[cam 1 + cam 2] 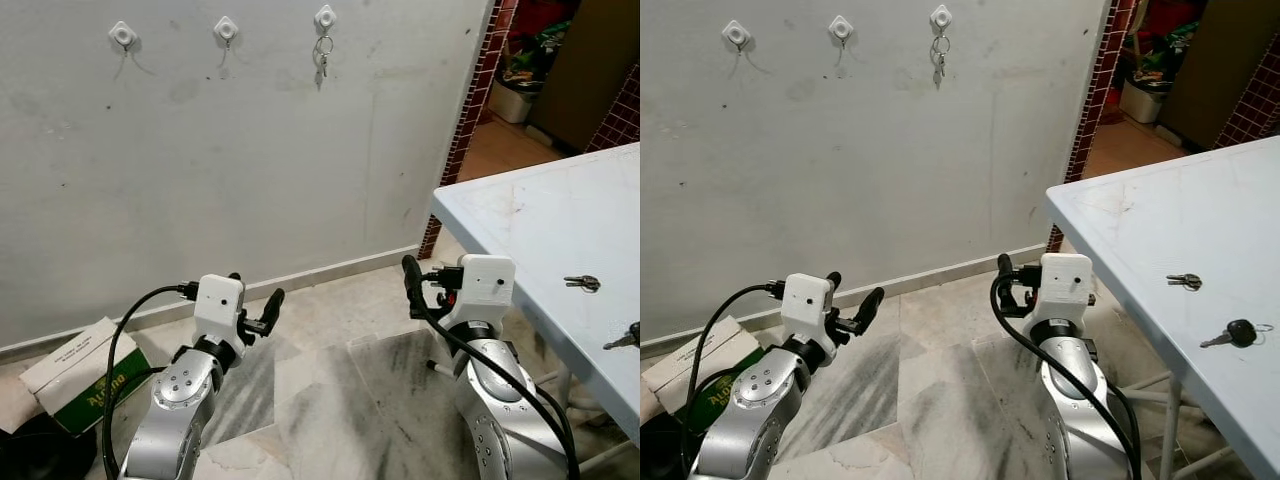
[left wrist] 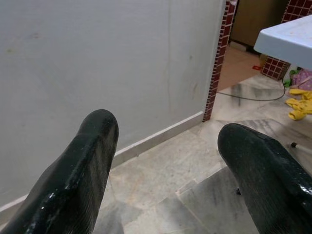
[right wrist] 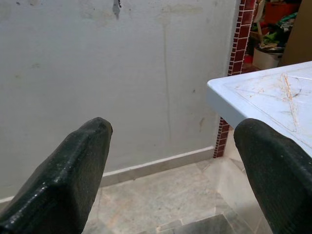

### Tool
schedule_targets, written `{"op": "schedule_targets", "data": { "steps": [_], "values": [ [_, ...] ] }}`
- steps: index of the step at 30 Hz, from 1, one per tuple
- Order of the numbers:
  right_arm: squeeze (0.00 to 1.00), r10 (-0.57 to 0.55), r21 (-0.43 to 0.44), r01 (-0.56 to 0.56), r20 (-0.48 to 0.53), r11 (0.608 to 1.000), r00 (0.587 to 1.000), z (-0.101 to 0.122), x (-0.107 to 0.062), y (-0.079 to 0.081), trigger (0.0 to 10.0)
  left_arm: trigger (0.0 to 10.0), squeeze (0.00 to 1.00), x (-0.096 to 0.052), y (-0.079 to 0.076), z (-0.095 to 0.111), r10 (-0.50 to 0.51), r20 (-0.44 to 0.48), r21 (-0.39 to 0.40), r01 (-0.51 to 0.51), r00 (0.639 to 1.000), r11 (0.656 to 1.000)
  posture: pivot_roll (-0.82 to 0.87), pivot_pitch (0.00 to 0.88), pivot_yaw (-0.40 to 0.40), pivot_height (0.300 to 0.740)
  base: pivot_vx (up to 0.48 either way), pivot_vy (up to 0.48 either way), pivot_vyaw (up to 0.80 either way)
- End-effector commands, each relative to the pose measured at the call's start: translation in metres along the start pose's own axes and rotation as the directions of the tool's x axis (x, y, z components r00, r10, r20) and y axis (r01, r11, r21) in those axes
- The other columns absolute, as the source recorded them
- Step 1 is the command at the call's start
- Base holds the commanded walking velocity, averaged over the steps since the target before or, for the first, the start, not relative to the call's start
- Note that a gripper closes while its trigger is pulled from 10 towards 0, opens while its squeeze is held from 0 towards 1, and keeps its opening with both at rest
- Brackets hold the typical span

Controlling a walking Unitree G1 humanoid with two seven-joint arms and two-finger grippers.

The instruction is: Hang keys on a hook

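Note:
Three white hooks are fixed high on the grey wall: a left hook [image 1: 123, 35], a middle hook [image 1: 226, 29] and a right hook [image 1: 325, 17]. A key ring [image 1: 322, 58] hangs from the right hook. On the white table [image 1: 520, 225] to my right lie a small bunch of keys [image 1: 581, 283] and a key with a black fob [image 1: 1236, 333]. My left gripper [image 1: 255, 295] is held low over the floor, open and empty. My right gripper [image 1: 425, 285] is also low, just left of the table's corner, open and empty. Both point toward the wall.
A cardboard box [image 1: 85, 375] lies on the floor at the left by the wall. A red-tiled door edge [image 1: 470, 110] borders an opening to another room, with a white bin [image 1: 515, 100] inside. A yellow thing [image 2: 298, 102] lies on the marble floor.

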State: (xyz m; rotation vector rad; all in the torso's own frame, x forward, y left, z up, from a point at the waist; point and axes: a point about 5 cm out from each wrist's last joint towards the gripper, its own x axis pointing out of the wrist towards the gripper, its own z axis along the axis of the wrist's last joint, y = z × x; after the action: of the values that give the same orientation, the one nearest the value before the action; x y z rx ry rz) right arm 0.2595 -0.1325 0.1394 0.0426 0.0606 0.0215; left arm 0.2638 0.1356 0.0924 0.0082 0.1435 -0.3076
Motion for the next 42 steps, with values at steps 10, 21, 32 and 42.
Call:
{"op": "schedule_targets", "data": {
  "steps": [10, 21, 32, 42],
  "values": [
    [0.00, 0.014, -0.013, -0.014, -0.005, 1.000, 1.000, -0.0004, 0.0022, 0.0003, 10.0, 10.0, 0.00, 0.0008, 0.0006, 0.0025, -0.001, 0.010, -0.004, 0.001, 1.000, 1.000, -0.03, 0.002, 0.028, 0.740, 0.000, -0.315, 0.00],
    [0.00, 0.019, -0.012, -0.019, -0.010, 1.000, 1.000, -0.0012, 0.0032, 0.0009, 10.0, 10.0, 0.00, 0.0013, 0.0017, 0.0026, 0.007, 0.014, -0.018, -0.006, 1.000, 1.000, -0.03, 0.000, 0.025, 0.740, 0.000, -0.028, 0.00],
    [0.00, 0.021, -0.014, -0.022, -0.020, 1.000, 1.000, -0.0013, 0.0050, 0.0009, 10.0, 10.0, 0.00, 0.0035, 0.0019, 0.0035, 0.005, 0.017, -0.017, -0.005, 1.000, 1.000, -0.04, 0.000, 0.024, 0.740, 0.000, 0.000, -0.55],
    [0.00, 0.023, -0.024, -0.023, -0.021, 0.999, 1.000, 0.0008, 0.0068, -0.0007, 10.0, 10.0, 0.00, 0.0059, 0.0024, 0.0017, 0.011, 0.007, -0.038, -0.011, 1.000, 0.999, -0.05, 0.001, 0.017, 0.740, 0.000, 0.000, -0.80]
  ]
}}
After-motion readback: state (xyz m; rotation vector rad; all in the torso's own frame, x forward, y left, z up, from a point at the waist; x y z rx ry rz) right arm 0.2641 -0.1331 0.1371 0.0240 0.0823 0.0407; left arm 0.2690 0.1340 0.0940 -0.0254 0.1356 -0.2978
